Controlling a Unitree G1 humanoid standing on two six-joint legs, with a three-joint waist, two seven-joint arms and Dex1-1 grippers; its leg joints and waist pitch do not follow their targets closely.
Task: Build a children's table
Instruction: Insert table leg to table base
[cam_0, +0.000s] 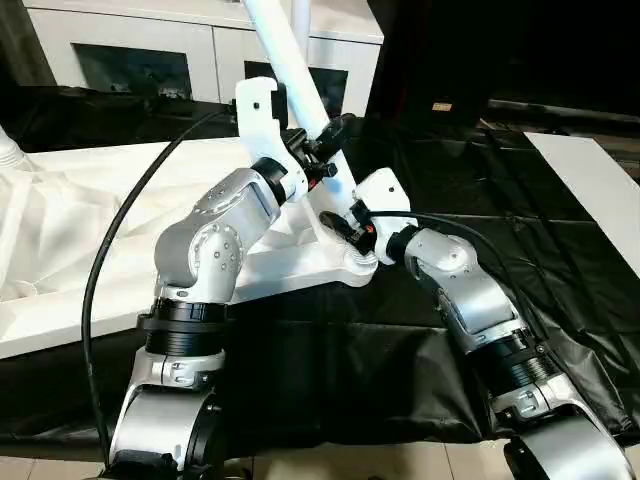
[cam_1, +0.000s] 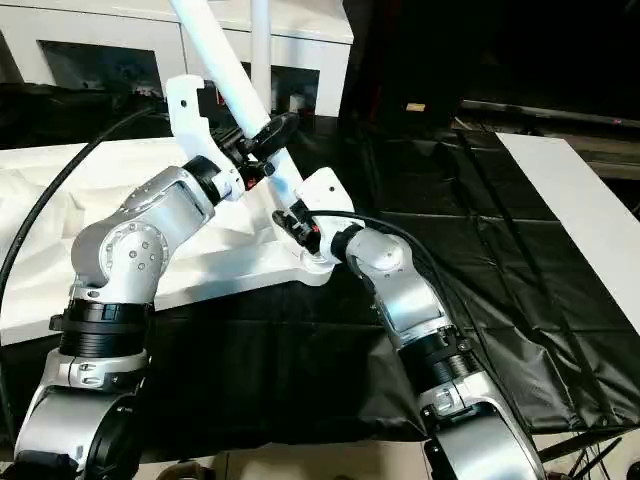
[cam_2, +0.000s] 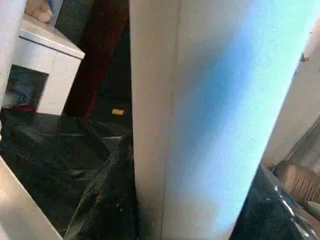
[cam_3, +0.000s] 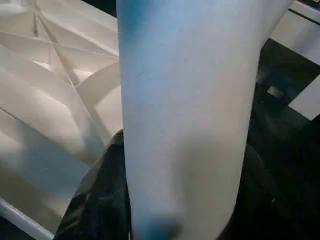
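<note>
Tabletop (cam_0: 100, 200) lies ribbed side up on the black sheet (cam_0: 520, 250). Left gripper (cam_0: 318, 150) clamps the tilted white leg (cam_0: 285, 60) above the near right corner socket (cam_0: 355, 262); right gripper (cam_0: 352, 222) clamps it lower down.

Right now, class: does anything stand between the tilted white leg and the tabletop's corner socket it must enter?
Nothing visible does: the leg already slants down to the corner socket of the tabletop, with both end effectors around it.

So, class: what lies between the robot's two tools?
A stretch of the white table leg, in the left eye view: the left tool grips it above, the right tool below.
</note>
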